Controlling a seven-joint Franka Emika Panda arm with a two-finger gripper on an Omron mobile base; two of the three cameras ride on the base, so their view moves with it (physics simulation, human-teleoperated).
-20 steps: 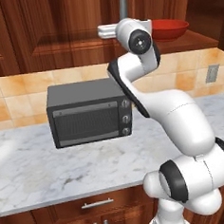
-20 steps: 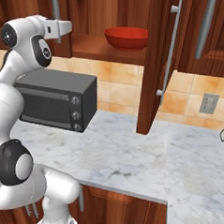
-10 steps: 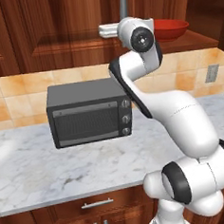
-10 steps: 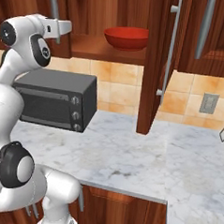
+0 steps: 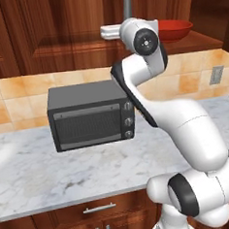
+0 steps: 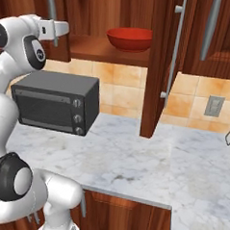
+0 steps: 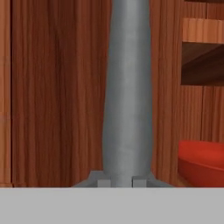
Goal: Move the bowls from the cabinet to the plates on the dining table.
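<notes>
A solid red bowl [image 5: 175, 30] [image 6: 129, 39] sits on the shelf of the dark wooden cabinet [image 5: 56, 23], in the part where the door stands open. My gripper [image 7: 119, 180] is raised to the cabinet's left door and is shut on its vertical silver bar handle [image 7: 127, 87] [image 5: 127, 3] [image 6: 51, 7]. The bar runs up between my two fingertips [image 7: 101, 181]. In the hand view the red bowl [image 7: 201, 159] shows just to the right of the handle. The plates and the dining table are out of view.
A dark toaster oven [image 5: 90, 119] [image 6: 57, 106] stands on the marble counter [image 5: 67, 173] below my arm. The right cabinet door [image 6: 156, 66] juts out edge-on over the counter. A wall outlet [image 6: 214, 106] is on the tiled backsplash. Drawers run under the counter.
</notes>
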